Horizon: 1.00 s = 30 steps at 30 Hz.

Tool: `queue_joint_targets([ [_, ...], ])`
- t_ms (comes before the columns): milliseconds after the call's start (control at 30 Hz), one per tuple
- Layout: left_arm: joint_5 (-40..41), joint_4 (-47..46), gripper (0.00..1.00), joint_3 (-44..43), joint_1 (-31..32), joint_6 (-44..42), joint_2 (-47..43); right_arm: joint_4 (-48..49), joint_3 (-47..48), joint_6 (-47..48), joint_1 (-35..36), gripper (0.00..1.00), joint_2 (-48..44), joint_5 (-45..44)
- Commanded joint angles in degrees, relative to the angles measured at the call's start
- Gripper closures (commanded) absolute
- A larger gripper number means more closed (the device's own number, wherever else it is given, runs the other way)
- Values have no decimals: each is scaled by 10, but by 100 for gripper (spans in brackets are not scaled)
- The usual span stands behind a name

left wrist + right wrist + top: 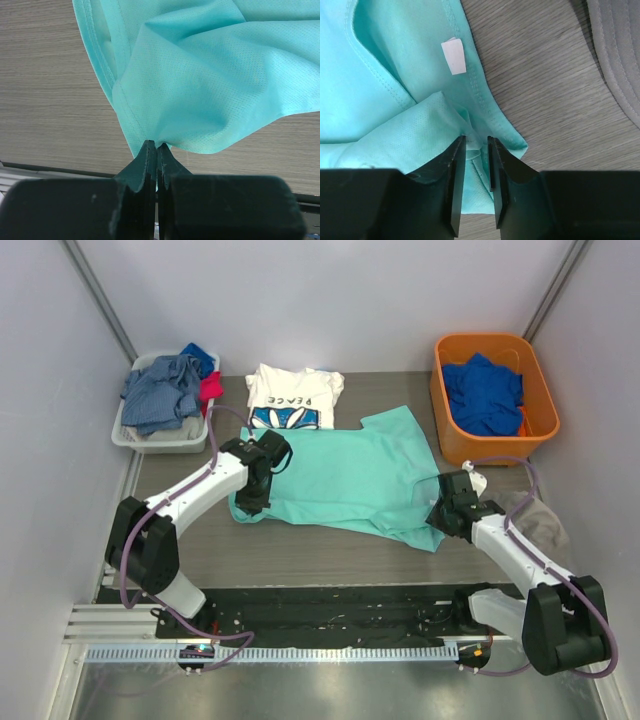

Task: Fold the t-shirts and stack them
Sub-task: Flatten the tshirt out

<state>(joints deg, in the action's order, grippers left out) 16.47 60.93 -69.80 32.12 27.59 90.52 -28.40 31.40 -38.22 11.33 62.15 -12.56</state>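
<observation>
i see the mint t-shirt [350, 475] spread mid-table, mostly flat, folded in half lengthwise. my left gripper [157, 146] sits at its 8 o'clock corner, fingers pressed together on the hem. my right gripper [476, 145] is at the 4 o'clock corner, its 2 fingers a narrow gap apart with cloth bunched between them; i cannot tell if it truly grips. the white peace t-shirt [292, 398] lies folded at the mint one's 11 o'clock, touching it. an orange bin [540, 390] sits at 2 o'clock.
</observation>
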Motion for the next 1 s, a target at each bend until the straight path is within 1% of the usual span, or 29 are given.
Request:
queue_joint_targets([
  [0,0,0,100,-5,-4,-2,-18,26,22,9,-5,76,7,-14],
  [67,-1,2,100,-4,-4,-1,-18,30,22,12,-5,85,9,-15],
  [100,-1,1,100,-3,-4,-2,-18,33,22,13,-7,92,11,-16],
  [200,1,2,100,-2,-4,-1,-18,36,26,18,-7,99,14,-17],
  [300,8,5,100,-1,-4,0,-20,35,32,26,-6,99,9,-16],
  [400,18,10,100,-2,-4,5,-31,34,42,39,-6,99,-11,3],
  [600,29,19,100,-4,-3,11,-59,-13,83,55,-7,99,-61,9],
  [967,30,23,100,-1,-3,13,-62,-34,99,54,-7,99,-77,19],
])
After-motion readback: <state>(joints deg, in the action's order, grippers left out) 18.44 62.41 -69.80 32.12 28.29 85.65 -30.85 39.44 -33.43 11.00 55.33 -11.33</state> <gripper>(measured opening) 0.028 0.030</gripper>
